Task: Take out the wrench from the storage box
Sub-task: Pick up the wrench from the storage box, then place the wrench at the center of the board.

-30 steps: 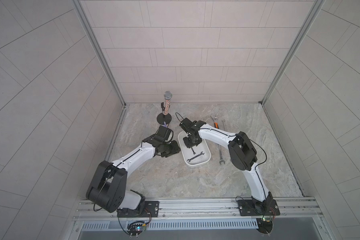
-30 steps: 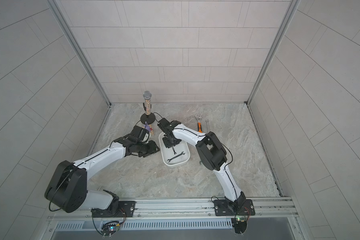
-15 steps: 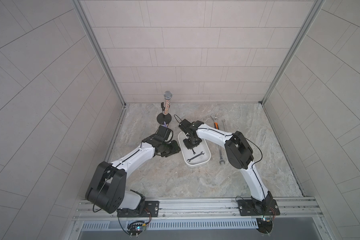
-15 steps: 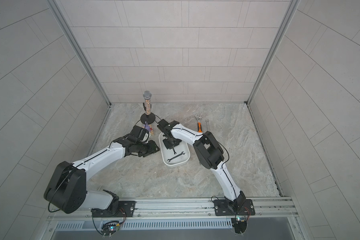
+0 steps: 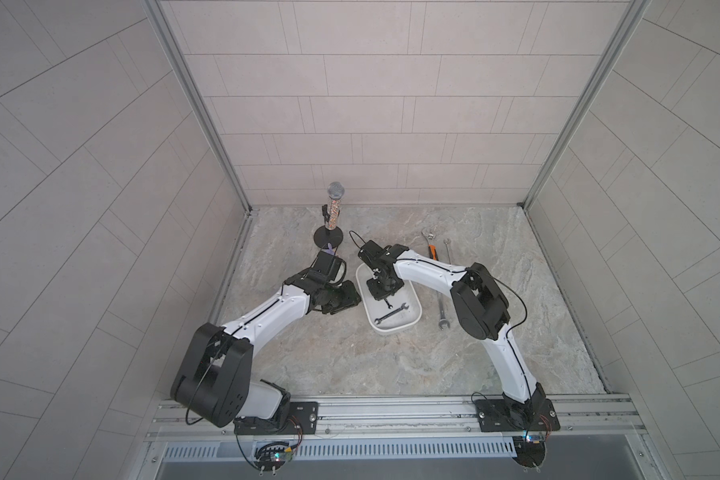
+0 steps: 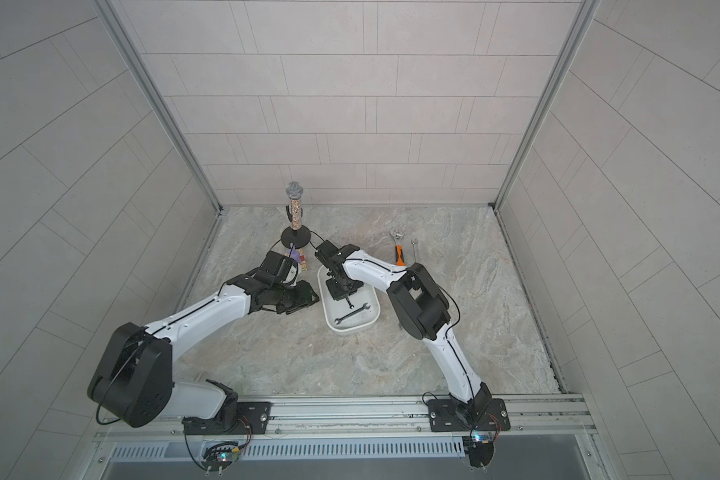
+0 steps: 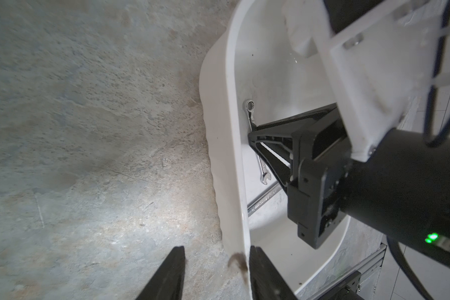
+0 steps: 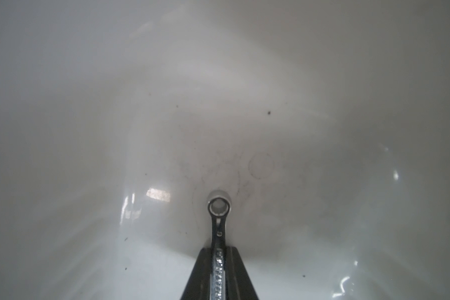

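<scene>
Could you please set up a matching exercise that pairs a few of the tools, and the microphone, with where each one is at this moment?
Things:
1. small wrench
2. larger wrench
3. orange-handled wrench
4. microphone

Places:
A. upright on a round black stand
B. lying flat on the table, outside the storage box
C. pinched in the right gripper, inside the box
D. lying loose on the box floor

Pairs: 1-C, 2-D, 3-B, 4-A.
</scene>
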Tool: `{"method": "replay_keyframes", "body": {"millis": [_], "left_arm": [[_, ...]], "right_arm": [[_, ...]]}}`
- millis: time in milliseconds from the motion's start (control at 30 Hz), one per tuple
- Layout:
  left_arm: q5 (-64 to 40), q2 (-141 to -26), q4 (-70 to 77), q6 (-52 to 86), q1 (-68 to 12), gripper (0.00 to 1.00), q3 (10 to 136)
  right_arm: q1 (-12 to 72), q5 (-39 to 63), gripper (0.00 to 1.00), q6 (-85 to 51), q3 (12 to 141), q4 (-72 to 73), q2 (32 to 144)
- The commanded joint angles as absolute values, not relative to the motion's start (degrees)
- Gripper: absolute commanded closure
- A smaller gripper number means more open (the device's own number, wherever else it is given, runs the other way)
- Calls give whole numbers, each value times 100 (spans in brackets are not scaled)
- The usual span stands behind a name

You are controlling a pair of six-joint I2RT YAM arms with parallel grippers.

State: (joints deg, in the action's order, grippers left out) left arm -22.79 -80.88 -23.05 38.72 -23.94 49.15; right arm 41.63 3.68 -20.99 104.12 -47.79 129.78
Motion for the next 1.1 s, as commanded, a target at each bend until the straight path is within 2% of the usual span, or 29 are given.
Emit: {"method": "replay_keyframes", "body": {"millis": [0,1067], "left_arm": [[-2198,-7972,-2408,3770,-2360,54,4871],[-2203,-7906,-2399,3770,-2337,53,4845]], "right_arm": [[4152,220,86,-2168,10154,-5188,13247],[3928,77,87,-2248,11396,-5875,12263]]}}
